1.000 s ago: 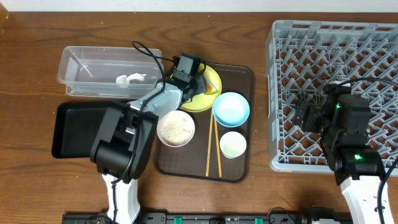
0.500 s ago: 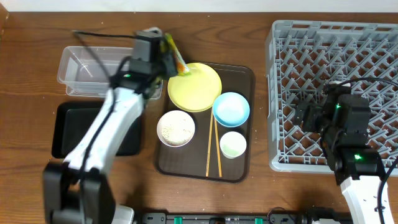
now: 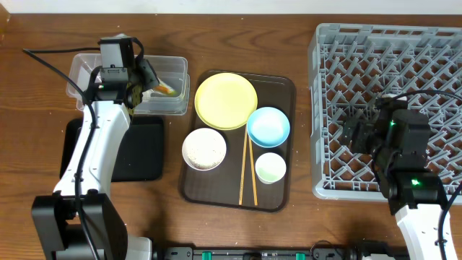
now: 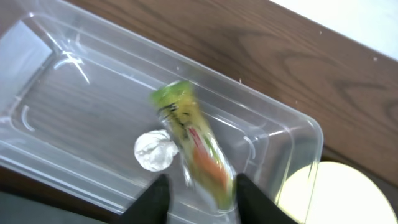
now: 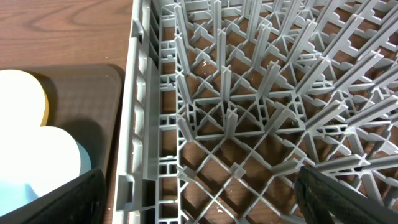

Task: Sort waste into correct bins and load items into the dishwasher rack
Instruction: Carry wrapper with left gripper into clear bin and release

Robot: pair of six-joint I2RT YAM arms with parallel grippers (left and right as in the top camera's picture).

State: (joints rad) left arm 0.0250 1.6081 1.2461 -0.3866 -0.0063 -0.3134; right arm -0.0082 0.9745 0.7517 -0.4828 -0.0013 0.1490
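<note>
My left gripper (image 3: 146, 78) (image 4: 202, 194) hangs over the clear tub (image 3: 86, 68) (image 4: 50, 87), its fingers apart. The green-and-orange wrapper (image 3: 164, 89) (image 4: 193, 149) shows blurred below them, inside the tub, beside the crumpled paper scrap (image 4: 153, 150). The black tray (image 3: 148, 155) lies just below the tub. The yellow plate (image 3: 226, 100) (image 4: 336, 193), blue bowl (image 3: 268, 125), white bowl with rice grains (image 3: 204, 148), pale cup (image 3: 271, 167) and chopsticks (image 3: 250, 173) sit on the brown tray (image 3: 281, 87). My right gripper (image 3: 354, 133) (image 5: 199, 193) is wide open and empty over the grey rack (image 3: 390, 43) (image 5: 249, 112).
The brown tray's right edge (image 5: 93, 74) lies close beside the rack's left wall. Bare wooden table runs along the far side, behind the tub and rack. Both arm bases stand at the near edge.
My left gripper carried the wrapper from the yellow plate leftward to over the clear tub, and its fingers have now opened and let it go. The right arm has not moved.
</note>
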